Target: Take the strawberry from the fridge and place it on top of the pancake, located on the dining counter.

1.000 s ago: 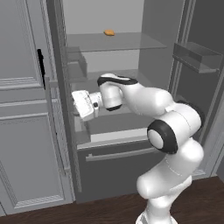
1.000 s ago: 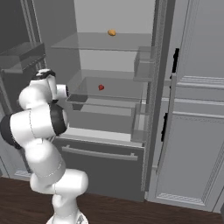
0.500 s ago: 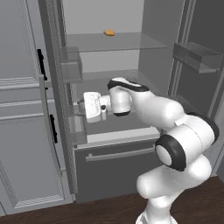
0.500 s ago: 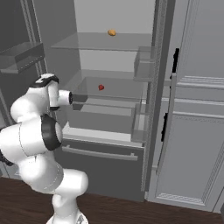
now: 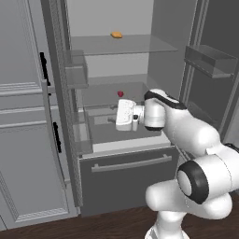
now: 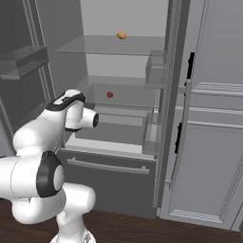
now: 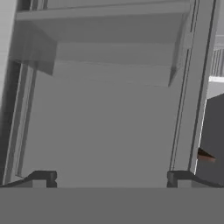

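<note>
The robot's gripper (image 7: pixel 109 177), jaws spread wide and holding nothing, reaches into the open fridge (image 5: pixel 126 161) at middle-shelf height. The strawberry (image 5: pixel 120 94) lies on the glass shelf, beyond and slightly above the hand, well apart from its fingertips (image 7: pixel 43 176).
</note>
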